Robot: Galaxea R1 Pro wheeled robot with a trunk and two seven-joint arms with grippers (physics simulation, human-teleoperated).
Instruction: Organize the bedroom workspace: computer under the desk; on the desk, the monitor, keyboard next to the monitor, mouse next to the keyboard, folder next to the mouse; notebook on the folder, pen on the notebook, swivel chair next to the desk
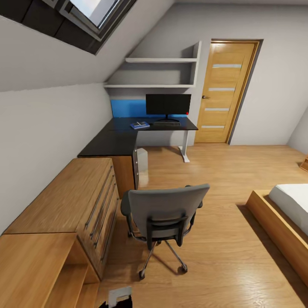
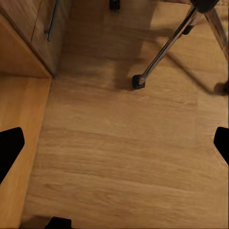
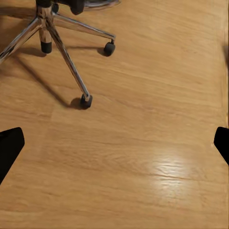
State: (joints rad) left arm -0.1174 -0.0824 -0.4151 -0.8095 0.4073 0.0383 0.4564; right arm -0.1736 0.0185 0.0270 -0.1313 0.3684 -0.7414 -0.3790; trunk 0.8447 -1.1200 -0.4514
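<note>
The chair [image 1: 164, 218] stands at 6 o'clock of the monitor [image 1: 168, 105], well apart. A blue item, perhaps the folder [image 1: 140, 125], lies on the surface [image 1: 115, 141]. Left claw [image 2: 114, 143] and right claw [image 3: 114, 143] are spread over floor.

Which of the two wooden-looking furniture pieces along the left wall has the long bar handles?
The light wooden chest next to the black desk; the low piece nearest the camera doesn't.
</note>
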